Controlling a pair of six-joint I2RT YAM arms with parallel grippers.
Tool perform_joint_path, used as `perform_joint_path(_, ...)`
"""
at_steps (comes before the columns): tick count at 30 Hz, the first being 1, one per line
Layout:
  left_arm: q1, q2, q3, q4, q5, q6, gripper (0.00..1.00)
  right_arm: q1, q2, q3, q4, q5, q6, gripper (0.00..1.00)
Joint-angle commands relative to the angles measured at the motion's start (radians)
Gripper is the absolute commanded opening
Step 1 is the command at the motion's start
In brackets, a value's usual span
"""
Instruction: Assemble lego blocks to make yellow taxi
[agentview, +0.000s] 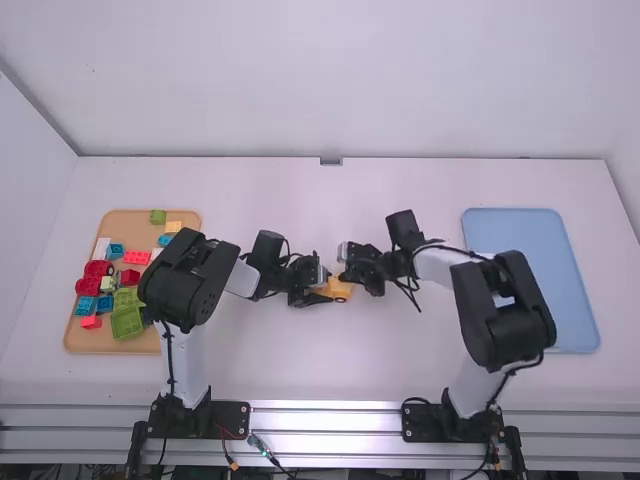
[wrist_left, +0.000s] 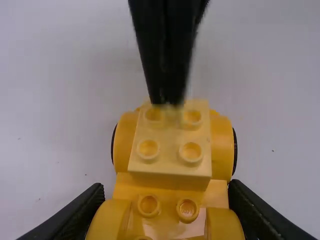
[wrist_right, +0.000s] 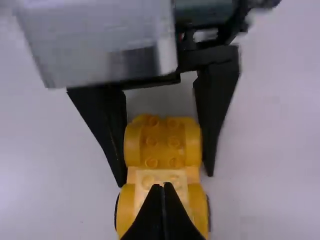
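High view: yellow car base (agentview: 342, 291) between left tool (agentview: 325, 290) and right tool (agentview: 346, 276), counter (agentview: 330, 365) beneath. Tan tray (agentview: 72, 338) of loose blocks well left of car base; blue tray (agentview: 530, 280) well right.

Left wrist view: left tool (wrist_left: 165, 196) gripping car base, one finger each side. Pale yellow block (wrist_left: 170, 162) seated atop car base.

Right wrist view: right tool (wrist_right: 164, 186) closed, fingertips over pale block; contact cannot be told.

The high view looks forward and down over the counter (agentview: 320, 370) from well above. Both wrist views look down from close by, sharing the yellow block car (wrist_left: 170, 167), low in each frame.
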Motion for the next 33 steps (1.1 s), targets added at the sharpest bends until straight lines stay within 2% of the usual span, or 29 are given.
perform_joint_path(1, -0.003, 0.009, -0.02, -0.013, -0.027, -0.003, 0.36, -0.046, -0.104, 0.056, 0.002, -0.016, -0.014, 0.47)
perform_joint_path(2, -0.003, 0.009, -0.02, -0.013, -0.027, -0.003, 0.36, -0.06, -0.125, 0.055, 0.004, 0.016, 0.017, 0.82)
perform_joint_path(3, -0.003, 0.009, -0.02, -0.013, -0.028, -0.003, 0.37, -0.07, -0.146, 0.054, 0.003, 0.063, 0.051, 0.99)
perform_joint_path(4, -0.003, 0.009, -0.02, -0.013, -0.028, -0.003, 0.39, -0.075, -0.156, 0.054, 0.003, 0.097, 0.082, 0.99)
perform_joint_path(6, -0.003, 0.009, -0.02, -0.013, -0.028, -0.003, 0.58, -0.088, -0.162, 0.054, 0.01, 0.166, 0.145, 0.99)
perform_joint_path(7, -0.003, 0.009, -0.02, -0.013, -0.028, -0.003, 0.61, -0.089, -0.162, 0.054, 0.01, 0.17, 0.146, 0.99)
perform_joint_path(9, -0.003, 0.009, -0.02, -0.014, -0.027, -0.003, 0.88, -0.1, -0.162, 0.054, 0.005, 0.19, 0.146, 0.99)
perform_joint_path(11, -0.003, 0.008, -0.02, -0.016, -0.027, -0.003, 1.0, -0.1, -0.162, 0.054, 0.007, 0.189, 0.146, 0.99)
perform_joint_path(17, 0.009, -0.016, -0.021, -0.026, -0.027, -0.011, 0.99, -0.099, -0.162, 0.054, 0.045, 0.229, 0.14, 0.99)
perform_joint_path(20, 0.043, -0.061, -0.019, -0.08, -0.027, -0.01, 0.99, -0.099, -0.162, 0.054, 0.075, 0.253, 0.147, 0.99)
perform_joint_path(24, 0.122, -0.161, -0.019, -0.212, -0.027, -0.009, 0.99, -0.099, -0.162, 0.054, 0.103, 0.257, 0.147, 0.99)
perform_joint_path(26, 0.204, -0.248, -0.016, -0.34, -0.028, 0.01, 0.99, -0.098, -0.162, 0.054, 0.126, 0.257, 0.147, 0.99)
perform_joint_path(30, 0.32, -0.365, -0.01, -0.498, -0.027, 0.012, 0.99, -0.1, -0.162, 0.054, 0.162, 0.257, 0.147, 0.99)
perform_joint_path(33, 0.414, -0.456, -0.01, -0.573, -0.035, -0.081, 0.99, -0.098, -0.162, 0.054, 0.189, 0.256, 0.147, 0.99)
